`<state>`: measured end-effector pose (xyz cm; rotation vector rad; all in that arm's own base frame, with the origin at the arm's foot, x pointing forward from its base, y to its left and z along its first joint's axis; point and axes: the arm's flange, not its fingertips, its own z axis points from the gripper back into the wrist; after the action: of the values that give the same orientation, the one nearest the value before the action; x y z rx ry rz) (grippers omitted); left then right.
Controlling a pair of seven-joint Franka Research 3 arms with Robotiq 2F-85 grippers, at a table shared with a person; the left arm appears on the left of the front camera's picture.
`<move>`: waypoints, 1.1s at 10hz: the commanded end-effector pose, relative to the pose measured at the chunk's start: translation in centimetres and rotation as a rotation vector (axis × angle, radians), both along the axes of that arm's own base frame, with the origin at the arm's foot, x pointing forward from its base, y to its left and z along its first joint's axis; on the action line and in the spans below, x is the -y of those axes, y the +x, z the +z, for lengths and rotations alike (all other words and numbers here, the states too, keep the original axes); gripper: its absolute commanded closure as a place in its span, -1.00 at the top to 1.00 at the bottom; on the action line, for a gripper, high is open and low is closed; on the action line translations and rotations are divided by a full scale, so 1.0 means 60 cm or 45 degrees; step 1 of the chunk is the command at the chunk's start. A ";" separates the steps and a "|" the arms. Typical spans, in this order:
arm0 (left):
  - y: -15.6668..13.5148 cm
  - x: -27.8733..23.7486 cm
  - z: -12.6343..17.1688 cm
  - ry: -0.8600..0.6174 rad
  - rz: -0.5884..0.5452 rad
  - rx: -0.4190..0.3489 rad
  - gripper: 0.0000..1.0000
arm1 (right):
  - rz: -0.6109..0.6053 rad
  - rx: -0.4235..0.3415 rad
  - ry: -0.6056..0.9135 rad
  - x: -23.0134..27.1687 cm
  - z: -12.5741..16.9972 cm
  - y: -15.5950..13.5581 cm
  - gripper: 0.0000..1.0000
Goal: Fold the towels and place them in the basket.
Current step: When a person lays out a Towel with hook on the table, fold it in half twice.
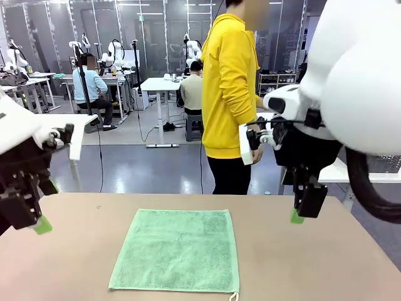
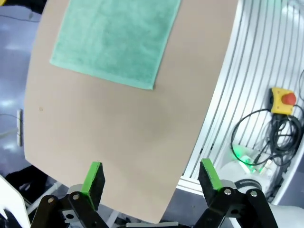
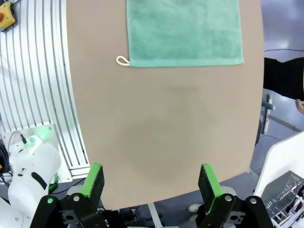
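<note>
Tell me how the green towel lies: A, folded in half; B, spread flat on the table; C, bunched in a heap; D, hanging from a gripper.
B: the towel lies unfolded in one flat layer on the table, all four edges showing.

A robotics lab: white benches (image 1: 160, 83) with seated people (image 1: 92, 84) working on a glossy grey floor (image 1: 144, 169), glass partitions (image 1: 56, 31) behind, plus a red emergency-stop button (image 2: 288, 99) and looped cables (image 2: 259, 137).
</note>
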<state>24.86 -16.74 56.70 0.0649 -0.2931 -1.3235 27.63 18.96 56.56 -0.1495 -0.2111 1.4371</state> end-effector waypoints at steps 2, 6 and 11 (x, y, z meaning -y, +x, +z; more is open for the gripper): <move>0.000 0.000 0.000 0.000 0.000 0.000 1.00 | 0.000 0.000 0.000 0.000 0.000 0.000 1.00; 0.000 0.000 0.000 0.000 0.000 0.000 1.00 | 0.000 0.000 0.000 0.000 0.000 0.000 1.00; 0.034 0.033 -0.056 0.042 -0.207 -0.146 1.00 | 0.038 -0.060 0.007 -0.054 -0.074 0.029 1.00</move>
<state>25.97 -18.54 53.97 0.0411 -0.2121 -1.4124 28.82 21.00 53.61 -0.1320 -0.1738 1.4584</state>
